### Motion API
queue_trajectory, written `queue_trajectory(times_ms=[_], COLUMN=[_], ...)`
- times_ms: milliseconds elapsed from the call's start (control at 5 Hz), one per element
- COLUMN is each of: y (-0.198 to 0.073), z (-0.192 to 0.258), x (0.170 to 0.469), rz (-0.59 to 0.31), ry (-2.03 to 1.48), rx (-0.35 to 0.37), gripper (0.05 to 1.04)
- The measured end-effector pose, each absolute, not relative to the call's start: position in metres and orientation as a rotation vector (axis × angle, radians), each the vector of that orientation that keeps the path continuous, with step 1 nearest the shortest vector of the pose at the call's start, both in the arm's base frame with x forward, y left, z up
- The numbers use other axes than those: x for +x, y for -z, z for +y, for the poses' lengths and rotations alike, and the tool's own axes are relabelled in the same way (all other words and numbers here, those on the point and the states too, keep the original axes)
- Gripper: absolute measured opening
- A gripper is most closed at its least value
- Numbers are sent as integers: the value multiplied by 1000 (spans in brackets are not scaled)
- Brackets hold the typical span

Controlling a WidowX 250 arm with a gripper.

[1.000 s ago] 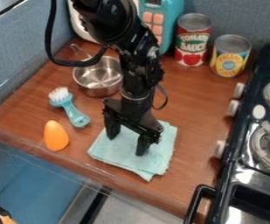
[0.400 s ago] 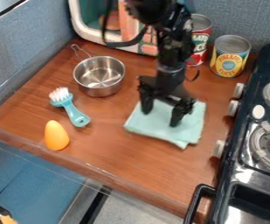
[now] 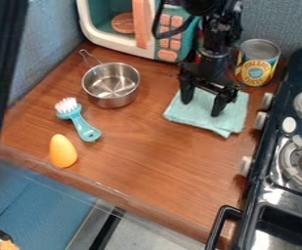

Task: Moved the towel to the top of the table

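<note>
The towel [image 3: 195, 115] has slid across the tabletop [image 3: 146, 168] toward about 1 o'clock, and the end effector [image 3: 203, 104] has travelled with it. Taking the tabletop as a clock face, the towel now lies near 2 o'clock, between the pot and the stove. It is pale mint green, folded into a rough square and lying mostly flat, with layered edges along its near side and one corner pointing toward 5 o'clock. The end effector hangs down over the towel's far half, its two black fingers spread wide, tips down at the cloth, with towel showing between them.

The small metal pot [image 3: 111, 88] sits near 11 o'clock, its handle pointing toward 11. The white-bristled brush [image 3: 81, 122] with a blue handle lies around 9 o'clock, and the orange egg-shaped thing [image 3: 63, 152] stands at 8. The toy microwave [image 3: 107, 36] is at 12, the yellow-labelled can [image 3: 255, 68] at 1, and the stove [image 3: 270, 178] at 3.
</note>
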State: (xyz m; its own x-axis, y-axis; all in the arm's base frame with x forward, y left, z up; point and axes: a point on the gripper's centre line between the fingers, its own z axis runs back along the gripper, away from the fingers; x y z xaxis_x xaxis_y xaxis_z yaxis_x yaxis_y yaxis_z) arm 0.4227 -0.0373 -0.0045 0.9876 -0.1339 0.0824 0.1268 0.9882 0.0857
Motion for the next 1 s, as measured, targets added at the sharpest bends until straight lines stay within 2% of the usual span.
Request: queue_trajectory(times_ms=[200, 400, 600, 800, 1000], y=[3, 3, -10, -49, -52], z=[-38, -38, -39, -38, -39], x=[431, 423, 415, 414, 401], rz=[-82, -71, -66, -140, -124], ry=[141, 140, 149, 140, 149], rx=[99, 109, 99, 100, 74], gripper=[999, 999, 997, 999, 999])
